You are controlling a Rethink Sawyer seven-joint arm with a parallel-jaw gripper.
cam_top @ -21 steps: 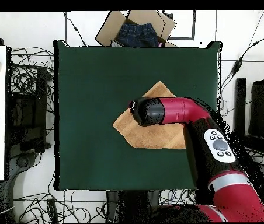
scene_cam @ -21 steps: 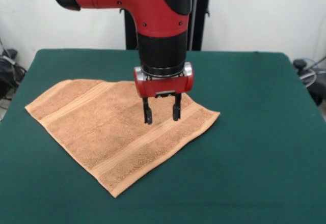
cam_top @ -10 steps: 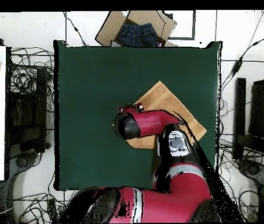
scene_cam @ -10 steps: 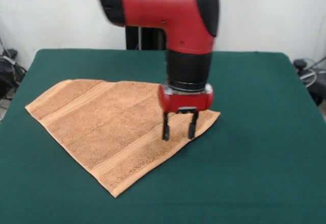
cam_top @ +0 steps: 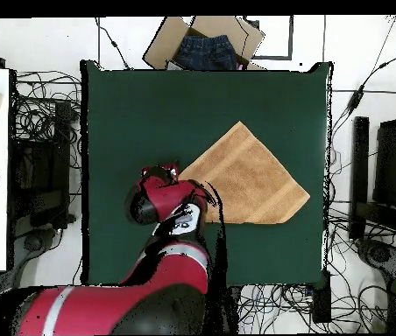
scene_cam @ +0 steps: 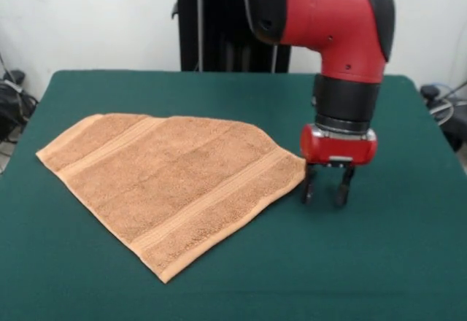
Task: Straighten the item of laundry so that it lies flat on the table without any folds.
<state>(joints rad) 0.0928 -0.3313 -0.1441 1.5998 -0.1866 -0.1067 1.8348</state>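
Just beside the towel (scene_cam: 171, 182) corner, the gripper (scene_cam: 325, 195) hangs spread and empty over the table (scene_cam: 394, 263)

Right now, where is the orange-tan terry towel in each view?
Front view: orange-tan terry towel lies left of centre on the dark green felt table.
Overhead view: towel lies right of centre.
Shared landmark: the red gripper stands just off one towel corner.

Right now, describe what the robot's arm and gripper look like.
The arm is a thick rounded shell in glossy red with black panels and small dark screw holes. A black cylindrical wrist with a silver ring leads into the gripper, which has a red body and two short black fingers. The overhead view shows a grey button panel on the arm.
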